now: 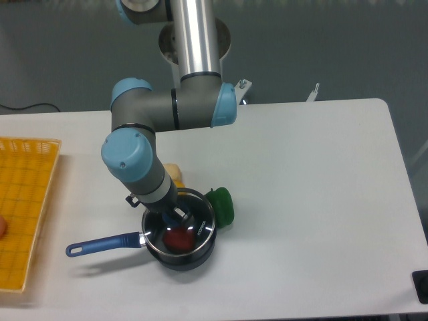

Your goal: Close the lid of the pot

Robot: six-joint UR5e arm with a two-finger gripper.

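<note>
The tool [178, 215] grips the lid [182, 226] by its knob, right on top of the pot [179, 251], and letting go crooked could make the lid slide off.

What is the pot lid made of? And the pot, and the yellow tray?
The lid looks like clear glass with a shiny metal rim: a red thing inside the pot shows through it. The pot looks like dark coated metal, its long blue handle maybe plastic. The yellow tray looks like see-through plastic with a grid pattern.
</note>
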